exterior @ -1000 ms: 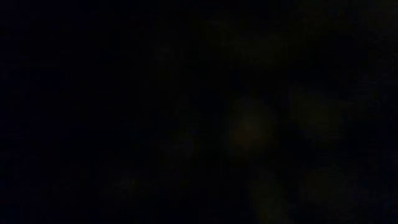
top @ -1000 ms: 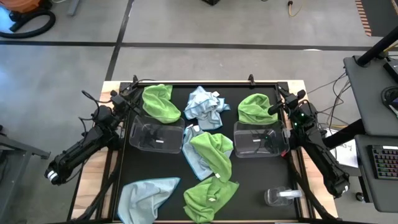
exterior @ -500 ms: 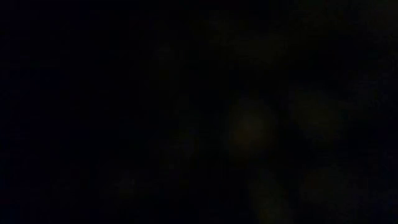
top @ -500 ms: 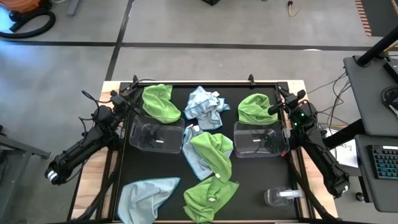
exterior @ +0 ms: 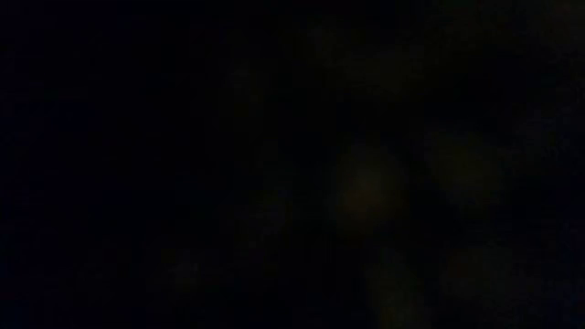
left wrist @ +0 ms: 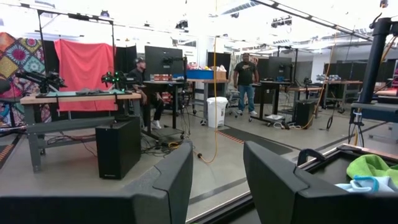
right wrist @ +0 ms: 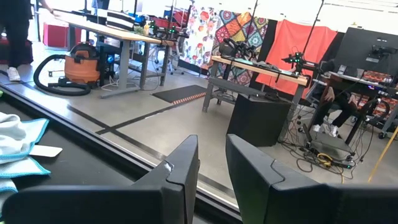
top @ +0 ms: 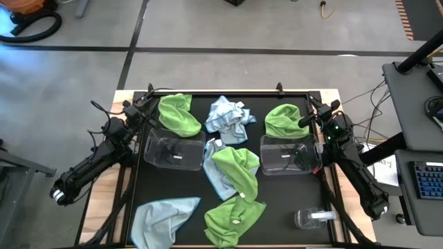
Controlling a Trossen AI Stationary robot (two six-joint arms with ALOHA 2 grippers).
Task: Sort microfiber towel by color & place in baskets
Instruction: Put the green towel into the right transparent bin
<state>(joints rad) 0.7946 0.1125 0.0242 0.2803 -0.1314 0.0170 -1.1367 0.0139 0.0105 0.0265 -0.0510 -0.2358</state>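
Several towels lie spread on the black table. Lime green ones are at the far left (top: 178, 114), far right (top: 285, 120), centre (top: 237, 169) and near edge (top: 234, 218). Pale blue ones are at the far middle (top: 228, 119), under the centre green one (top: 212, 174) and at the near left (top: 163, 218). Two clear baskets (top: 174, 151) (top: 289, 153) stand on the table. My left gripper (top: 142, 105) (left wrist: 217, 180) rests open at the far left corner. My right gripper (top: 313, 111) (right wrist: 211, 174) rests open at the far right corner. The low view is dark.
A small clear round container (top: 313, 218) lies near the table's near right corner. Both arms lie along the table's side edges. A raised black rim (top: 228, 93) borders the table. People (left wrist: 247, 79) are in the room far beyond the table.
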